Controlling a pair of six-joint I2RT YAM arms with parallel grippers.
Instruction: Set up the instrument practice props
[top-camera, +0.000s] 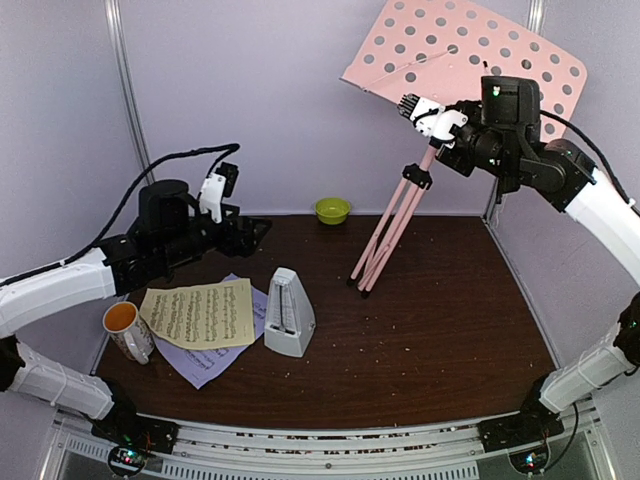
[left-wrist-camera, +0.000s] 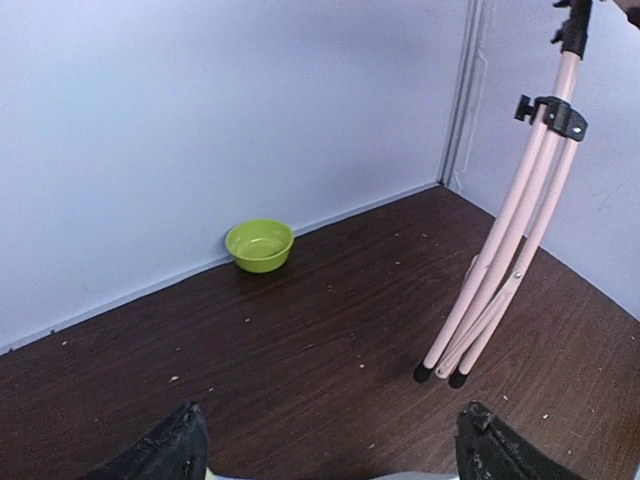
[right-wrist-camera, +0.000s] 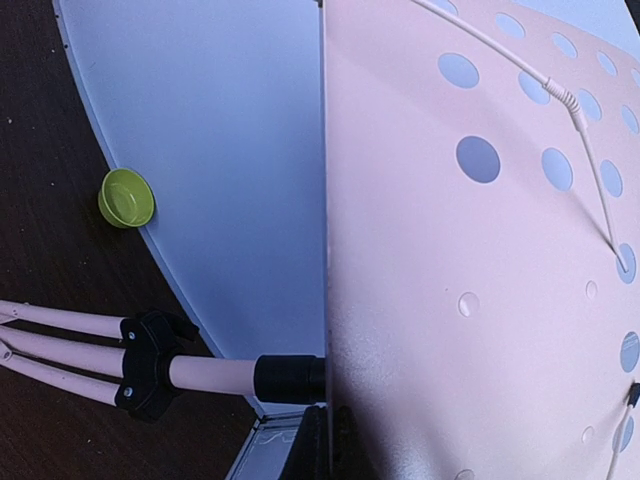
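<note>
The pink music stand has its perforated desk (top-camera: 460, 50) high at the back right. Its legs (top-camera: 388, 235) are folded together and lean, feet in the air above the table. My right gripper (top-camera: 415, 108) is shut on the desk's lower edge; in the right wrist view the jaws (right-wrist-camera: 330, 440) clamp the desk (right-wrist-camera: 480, 250) beside the pole (right-wrist-camera: 200, 372). The yellow sheet (top-camera: 200, 312) lies over the lavender sheet (top-camera: 215, 362) at the front left. The pale-grey metronome (top-camera: 288, 312) stands beside them. My left gripper (top-camera: 255, 232) is open and empty above the table (left-wrist-camera: 330, 460), left of the stand legs (left-wrist-camera: 500, 280).
A white mug (top-camera: 127, 330) with an orange inside stands left of the sheets. A lime-green bowl (top-camera: 332, 209) sits by the back wall; it also shows in the left wrist view (left-wrist-camera: 260, 245) and in the right wrist view (right-wrist-camera: 127, 197). Walls close the back and sides.
</note>
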